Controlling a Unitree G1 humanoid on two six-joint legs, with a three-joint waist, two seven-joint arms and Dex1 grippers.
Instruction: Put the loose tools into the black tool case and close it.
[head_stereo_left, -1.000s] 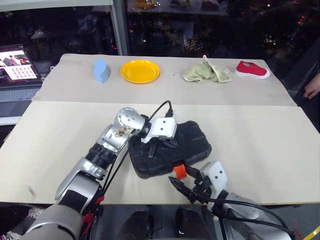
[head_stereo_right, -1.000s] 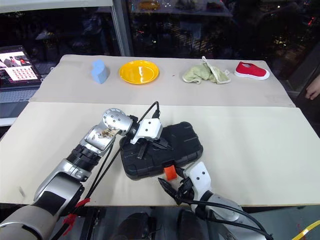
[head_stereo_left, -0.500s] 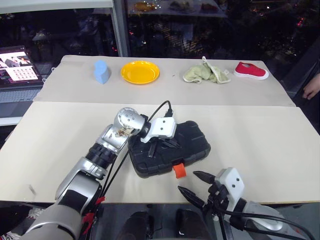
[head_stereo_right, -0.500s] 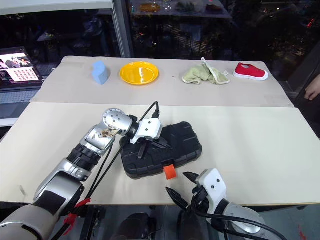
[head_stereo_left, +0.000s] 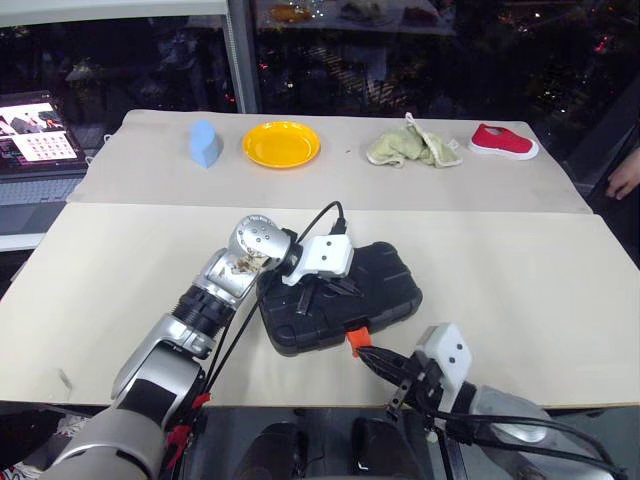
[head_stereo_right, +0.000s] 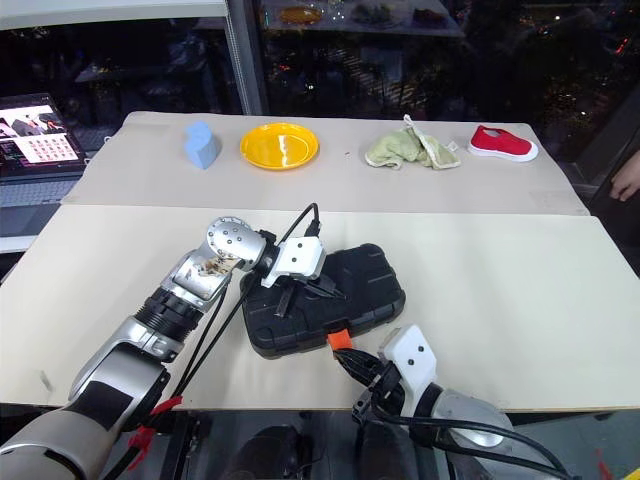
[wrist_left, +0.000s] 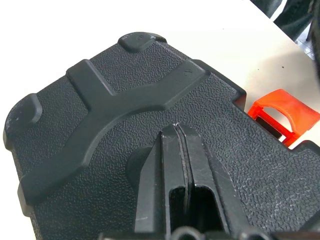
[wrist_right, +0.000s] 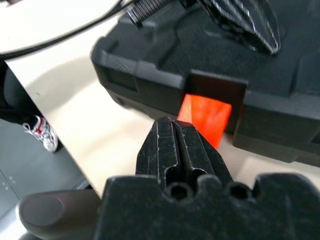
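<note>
So the black tool case is lying shut on the near beige table, pretty close to the front edge and turned a bit on a diagonal. My left gripper is resting on top of the lid with its two fingers squeezed flat together, nothing between them, tips pressing against the textured plastic next to the raised ridge that's moulded into the lid. In the head views that same gripper is sitting roughly over the middle of the case.

My right gripper is hanging just inside the front edge of the table, fingers pinched fully together too and holding nothing. Its tips are pointing right at the small orange latch on the front wall of the case, just beside it; I can't tell if they're actually touching. The latch is sticking out and down from the case's front side rather than lying flush.

Further back, on the far table, I'm seeing a blue object, a yellow plate, a crumpled greenish cloth and a red shoe, all well apart from the case. A laptop is glowing off to the left.
</note>
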